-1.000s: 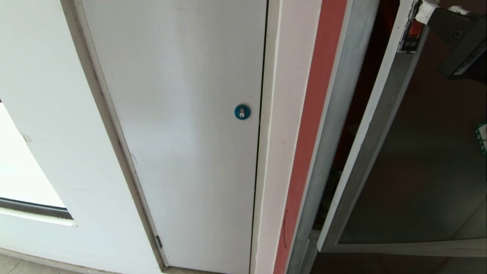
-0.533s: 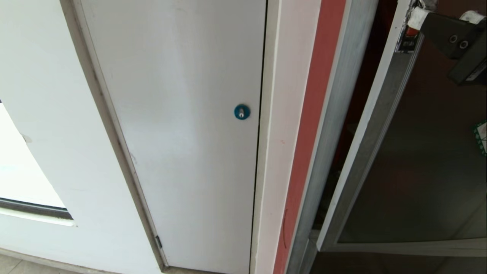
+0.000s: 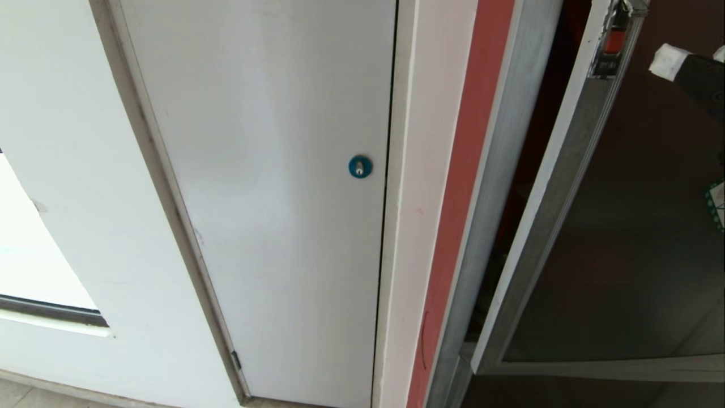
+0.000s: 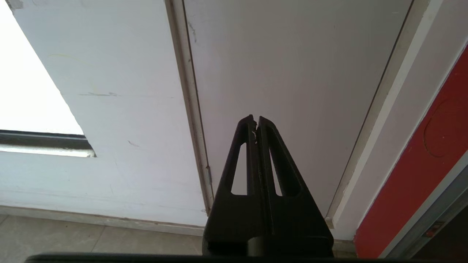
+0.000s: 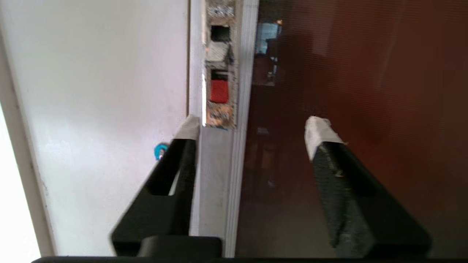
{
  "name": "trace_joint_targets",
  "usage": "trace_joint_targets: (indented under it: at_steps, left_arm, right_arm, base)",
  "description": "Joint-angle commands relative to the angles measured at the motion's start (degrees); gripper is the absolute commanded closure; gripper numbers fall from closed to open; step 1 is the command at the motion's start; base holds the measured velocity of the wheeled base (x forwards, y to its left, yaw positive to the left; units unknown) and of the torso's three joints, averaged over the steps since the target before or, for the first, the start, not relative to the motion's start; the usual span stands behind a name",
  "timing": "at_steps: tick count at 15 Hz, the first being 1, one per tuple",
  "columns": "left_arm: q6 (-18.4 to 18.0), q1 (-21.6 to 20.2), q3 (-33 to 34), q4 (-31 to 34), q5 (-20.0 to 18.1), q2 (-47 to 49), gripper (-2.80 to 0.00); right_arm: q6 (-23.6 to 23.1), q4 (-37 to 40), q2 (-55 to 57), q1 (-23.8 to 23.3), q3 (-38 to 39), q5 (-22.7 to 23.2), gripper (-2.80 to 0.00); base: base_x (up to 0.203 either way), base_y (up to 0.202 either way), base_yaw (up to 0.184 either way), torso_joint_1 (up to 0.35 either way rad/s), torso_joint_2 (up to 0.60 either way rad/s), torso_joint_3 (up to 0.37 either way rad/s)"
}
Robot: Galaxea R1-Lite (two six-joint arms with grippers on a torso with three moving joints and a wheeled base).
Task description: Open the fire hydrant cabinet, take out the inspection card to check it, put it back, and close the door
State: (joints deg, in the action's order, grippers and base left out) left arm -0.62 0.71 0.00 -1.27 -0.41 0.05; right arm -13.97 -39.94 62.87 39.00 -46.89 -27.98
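Right tool (image 5: 252, 126) apart, straddling door (image 3: 612, 238) frame edge, upper right of frame. Watch: door may swing shut unheld. Left tool (image 4: 256, 122) together, parked.

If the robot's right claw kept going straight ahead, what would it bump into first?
Probably the door. The right gripper is open, its fingers either side of the door's silver frame edge, so that edge would slide between them, though depth is hard to judge.
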Motion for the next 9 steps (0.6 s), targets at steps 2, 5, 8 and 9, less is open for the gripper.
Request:
trace_joint_targets:
  at_steps: [2,5,8,9]
  left_arm:
    - [0.01,0.0,0.79,-0.05,0.0,0.04,0.0]
    - [0.01,0.0,0.79,-0.05,-0.02,0.04,0.0]
    - [0.01,0.0,0.79,-0.05,-0.02,0.04,0.0]
    - [0.01,-0.04,0.79,-0.05,-0.02,0.04,0.0]
  right_arm:
    - [-0.07,1.11,-4.96,-0.02,3.19,-0.96,0.0]
    - [0.14,3.99,-8.72,-2.08,4.68,-1.59,0.0]
    - [1.51,6.64,-15.19,-12.28,6.68,-1.55,0.0]
    - [1.74,7.85,-17.67,-15.71,7.08,-1.58,0.0]
  base:
    - [0.0,0.0,0.0,0.0,0.0,0.0]
    - [0.0,0.0,0.0,0.0,0.0,0.0]
    - [0.0,0.0,0.0,0.0,0.0,0.0]
    - [0.0,0.0,0.0,0.0,0.0,0.0]
